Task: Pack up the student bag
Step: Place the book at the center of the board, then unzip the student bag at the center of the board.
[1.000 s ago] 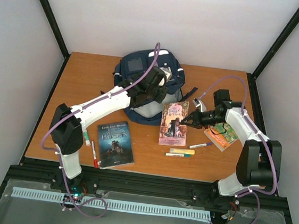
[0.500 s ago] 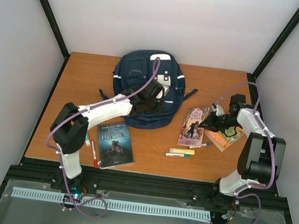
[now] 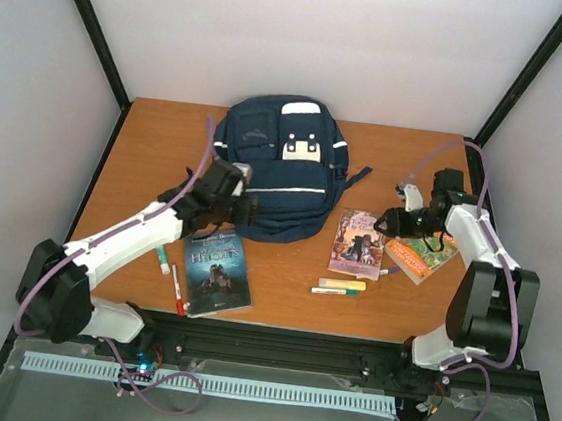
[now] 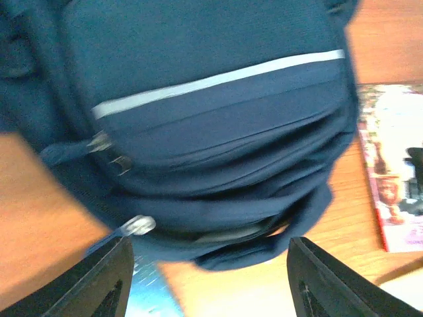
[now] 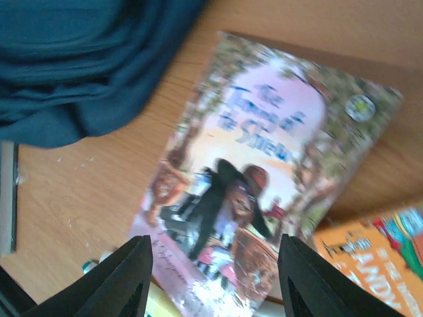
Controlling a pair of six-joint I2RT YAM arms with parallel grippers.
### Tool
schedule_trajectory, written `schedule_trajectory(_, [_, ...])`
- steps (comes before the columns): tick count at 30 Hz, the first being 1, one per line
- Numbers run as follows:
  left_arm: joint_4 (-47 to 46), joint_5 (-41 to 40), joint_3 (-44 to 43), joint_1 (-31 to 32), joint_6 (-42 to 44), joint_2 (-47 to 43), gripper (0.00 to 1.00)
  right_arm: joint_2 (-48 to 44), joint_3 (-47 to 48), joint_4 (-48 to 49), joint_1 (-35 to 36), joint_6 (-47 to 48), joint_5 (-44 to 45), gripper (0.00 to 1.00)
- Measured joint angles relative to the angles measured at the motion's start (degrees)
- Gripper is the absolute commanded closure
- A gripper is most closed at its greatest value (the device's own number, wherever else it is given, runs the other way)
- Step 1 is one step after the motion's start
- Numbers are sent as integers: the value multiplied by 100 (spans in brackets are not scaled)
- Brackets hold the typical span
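Packing looks barely begun. The student bag (image 3: 278, 160) lies flat at the far middle of the table (image 3: 140, 166), front pockets up; whether any zip is open I cannot tell. Nothing shows going into it: the dark-covered book (image 3: 217, 272) lies near its left corner, the pink paperback (image 3: 359, 243) just right of it, the orange book (image 3: 419, 255) further right. The markers are loose as well, a red marker (image 3: 180, 295) and a green one (image 3: 162, 257) on the left and a yellow highlighter (image 3: 342, 283) near the front edge. The left pincer (image 3: 248, 210) is spread, empty, at the bag's near edge; the right pincer (image 3: 382, 222) is spread over the paperback, gripping nothing. All books and pens remain to be loaded. The table is bare wood, walled by white panels – black frame posts (image 3: 89, 25) at the corners
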State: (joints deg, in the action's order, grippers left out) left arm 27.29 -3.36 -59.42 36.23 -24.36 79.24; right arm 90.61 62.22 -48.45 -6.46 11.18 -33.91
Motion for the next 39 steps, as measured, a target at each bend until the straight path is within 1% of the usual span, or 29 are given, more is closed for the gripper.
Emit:
schedule_trajectory(2, [-2,52,396,-313,-227,-295,39,-350,44,35,306,509,48,50])
schedule_trajectory(4, [-57,210,776,-660,-511,-479,44,-595,114,52,715,1021,57,55])
schedule_trajectory(7, [-190,529,1196,-1086,-855,-592,45,-883,142,170,1530,1751,186,63])
schedule_trajectory(8, [-205,616,1279,-1185,-931,-595,44,-927,142,216,1762,1934,236,63])
schedule_trajectory(9, [-221,710,1340,-1270,-1014,-592,44,-955,140,332,2173,2229,332,63])
schedule_trajectory(10, [-258,815,1386,-1344,-1088,-590,44,-955,140,345,2218,2267,343,63])
schedule_trajectory(12, [-481,1110,1499,-1504,-1266,-590,44,-892,153,492,2566,2481,492,63])
schedule_trajectory(14, [-756,1456,1683,-1705,-1473,-590,45,-678,254,643,2839,2616,638,63])
schedule_trajectory(16, [-981,1725,1873,-1899,-1657,-581,48,-328,485,765,3084,2702,769,62])
schedule_trajectory(18, [-1191,1971,2037,-2052,-1856,-555,52,52,743,922,3298,2743,901,56])
schedule_trajectory(22, [-1600,2363,2212,-2197,-2197,-511,53,688,1130,1143,3711,2844,1191,48])
schedule_trajectory(27, [-2100,2710,2232,-2225,-2544,-280,52,1268,1392,1248,4083,2892,1447,47])
schedule_trajectory(32, [-2304,2782,2260,-2229,-2688,-118,53,1661,1572,1261,4242,2931,1604,48])
schedule_trajectory(35, [-2369,2787,2269,-2232,-2721,-94,54,1805,1665,1272,4273,2909,1659,54])
schedule_trajectory(36, [-2400,2787,2275,-2232,-2734,-87,55,1838,1692,1279,4282,2894,1661,58])
schedule_trajectory(39, [-2490,2806,2284,-2232,-2782,-39,57,1893,1718,1335,4319,2822,1694,75])
